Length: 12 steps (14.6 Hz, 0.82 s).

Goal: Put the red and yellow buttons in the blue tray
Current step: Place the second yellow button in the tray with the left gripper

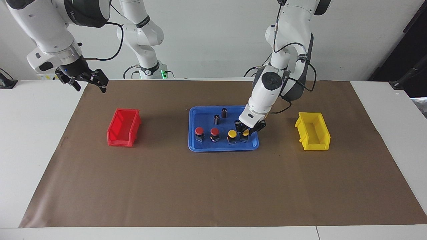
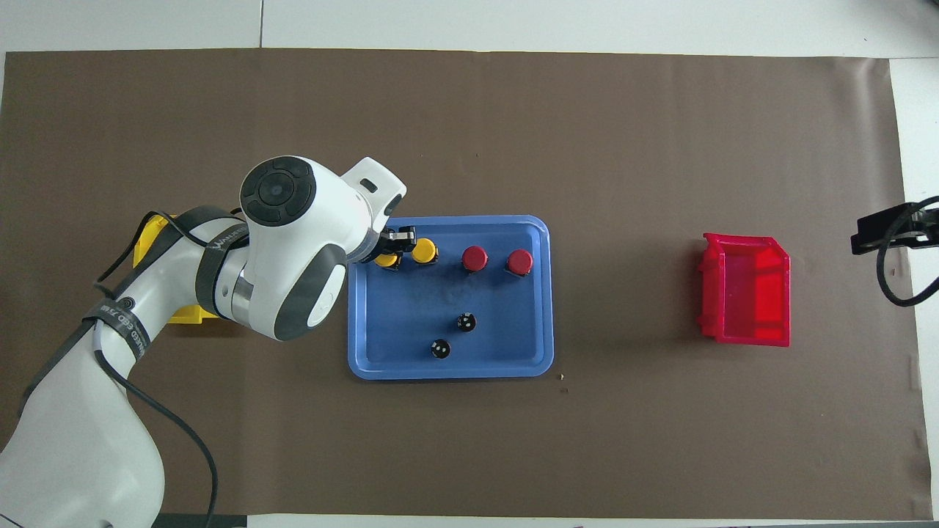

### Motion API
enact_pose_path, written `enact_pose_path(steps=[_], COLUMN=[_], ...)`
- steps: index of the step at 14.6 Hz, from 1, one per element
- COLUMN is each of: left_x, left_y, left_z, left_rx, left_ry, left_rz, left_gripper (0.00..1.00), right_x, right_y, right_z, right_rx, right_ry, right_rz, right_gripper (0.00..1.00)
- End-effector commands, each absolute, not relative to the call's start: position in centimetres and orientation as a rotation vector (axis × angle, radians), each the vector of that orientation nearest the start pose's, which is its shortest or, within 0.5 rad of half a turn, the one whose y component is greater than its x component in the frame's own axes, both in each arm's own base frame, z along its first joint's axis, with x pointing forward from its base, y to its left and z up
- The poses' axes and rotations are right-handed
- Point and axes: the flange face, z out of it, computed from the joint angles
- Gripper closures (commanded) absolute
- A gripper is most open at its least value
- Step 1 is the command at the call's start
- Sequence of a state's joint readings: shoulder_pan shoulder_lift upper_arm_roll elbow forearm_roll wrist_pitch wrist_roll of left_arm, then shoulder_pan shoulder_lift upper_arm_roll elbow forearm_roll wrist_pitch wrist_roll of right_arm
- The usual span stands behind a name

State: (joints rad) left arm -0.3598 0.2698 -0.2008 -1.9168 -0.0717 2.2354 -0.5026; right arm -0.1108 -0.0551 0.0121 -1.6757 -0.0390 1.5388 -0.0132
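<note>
The left gripper [image 1: 246, 129] [image 2: 392, 248] is down in the blue tray [image 1: 203, 146] [image 2: 396, 359], at the tray's corner toward the left arm's end of the table and farthest from the robots. Its fingers stand on either side of a yellow button [image 1: 245, 133] [image 2: 385, 259] and look closed onto it, with the button's body resting on the tray floor.

Just beside the gripper, toward the right arm's end, stands the second yellow button [image 1: 232, 134] [image 2: 424, 251]. Next in the same row come the two red buttons [image 1: 214, 132] [image 2: 475, 258] and [image 1: 199, 131] [image 2: 520, 262], each upright and apart from its neighbour. All four buttons are in the tray.

Nearer to the robots than this row, also in the tray, stand two dark cylinders [image 1: 224, 112] [image 2: 440, 349] and [image 1: 217, 119] [image 2: 466, 321], well apart from the gripper.

Outside the tray, the yellow bin [image 1: 313, 131] [image 2: 158, 242] sits on the brown mat [image 1: 213, 193] [image 2: 660, 455] toward the left arm's end, near the gripper's arm. The red bin [image 1: 123, 127] [image 2: 746, 298] sits well apart toward the right arm's end.

The right gripper [image 1: 85, 80] [image 2: 891, 229] waits in the air over the mat's edge past the red bin, fingers spread and holding nothing.
</note>
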Motion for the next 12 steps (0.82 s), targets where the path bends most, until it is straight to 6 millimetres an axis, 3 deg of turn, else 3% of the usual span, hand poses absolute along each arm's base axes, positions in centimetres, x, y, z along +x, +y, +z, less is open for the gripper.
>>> enact_pose_path(steps=[1,9,11,12], left_x=[52.4,52.4,52.5,52.5], left_y=[-32.3,-32.7,-32.9,-32.8], left_z=[36.1,37.0,39.0,41.7], left_rx=[-3.281,-3.283,-3.272,-3.267], left_ry=[-0.041,-0.059,-0.069,-0.068], left_rz=[0.01,0.009,0.047,0.078], left_gripper=[0.53,0.47,0.47,0.46], right_x=[52.2,52.3,52.4,52.5], right_y=[-5.8,-5.6,-5.6,-5.6], right_z=[60.3,60.3,60.3,60.4], right_rx=[-3.178,-3.179,-3.179,-3.18], right_ry=[0.097,0.092,0.094,0.091], right_rz=[0.124,0.117,0.112,0.11], right_gripper=[0.0,0.0,0.0,0.0])
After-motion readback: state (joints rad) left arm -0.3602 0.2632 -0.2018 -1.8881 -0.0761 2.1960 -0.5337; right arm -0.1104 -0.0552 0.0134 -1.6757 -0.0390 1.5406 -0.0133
